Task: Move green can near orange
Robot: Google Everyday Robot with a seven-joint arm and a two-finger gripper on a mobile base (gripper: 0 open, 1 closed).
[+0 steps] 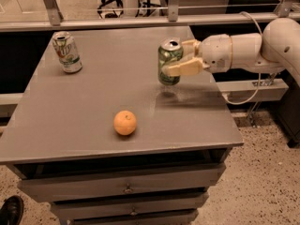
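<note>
A grey tabletop (108, 93) over a bank of drawers (126, 186) is filling a workshop floor, with a metal rail (140, 20) running behind it. The green can (169, 62) is hanging upright above the right-centre of the tabletop, apparently just clear of the surface, with its shadow falling directly beneath. The gripper (180, 57) is reaching in from the right at the end of a white arm (243, 50), and its jaws are clamping the can's sides, one finger crossing the front of the can and the other sitting behind its silver top.

The orange (125, 123) is sitting toward the front of the tabletop, to the left of the can and nearer the camera, well apart from it. A white-and-silver can (67, 53) is standing alone at the far left corner and is playing no part.

The pick-up is looking done: the can is grasped and off the surface. The rest is remaining, namely bringing the can forward and to the left, setting it down upright just beside the orange without nudging the fruit, and letting go.
</note>
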